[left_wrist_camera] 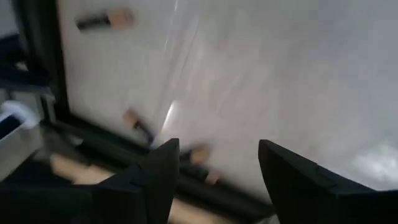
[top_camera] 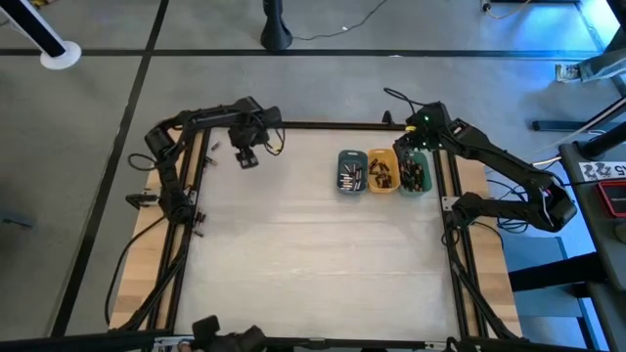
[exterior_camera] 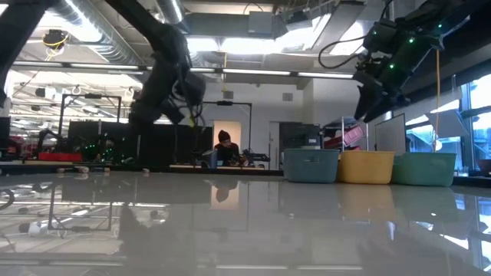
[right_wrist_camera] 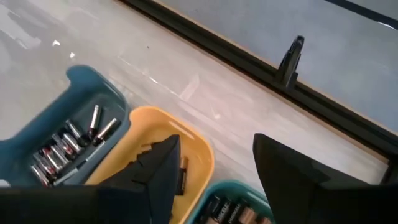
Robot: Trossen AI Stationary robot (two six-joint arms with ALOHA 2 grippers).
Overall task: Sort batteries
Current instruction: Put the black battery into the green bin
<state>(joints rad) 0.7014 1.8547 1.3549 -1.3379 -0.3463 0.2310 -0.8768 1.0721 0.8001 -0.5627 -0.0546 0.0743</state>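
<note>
The desk [top_camera: 313, 264] has a pale, glossy top inside a black frame, mirroring the ceiling lights in the low view. Behind it lies a big workshop with ducts, strip lights and benches, and a person [exterior_camera: 223, 149] sits far back.

Three small trays stand touching in a row near the far edge, toward the far right corner: a slate-blue tray [top_camera: 351, 172], an orange tray [top_camera: 382, 171] and a green tray [top_camera: 417, 174]. All three hold batteries; about eight silvery, red-marked ones [right_wrist_camera: 62, 148] show in the blue tray, several dark cells show in the orange tray, and the green tray's count cannot be told. At least three loose batteries [left_wrist_camera: 104, 20] lie by the desk's left edge near the far left corner, close to the frame.

The right gripper [right_wrist_camera: 211, 180] hangs above the orange and green trays, its claw released, with nothing between the fingers [right_wrist_camera: 292, 180]. The left gripper [left_wrist_camera: 214, 171] hovers over the far left corner above the loose cells, its claw also released and holding nothing.

The whole middle and near part of the desk lies bare, with wide room between the arms
</note>
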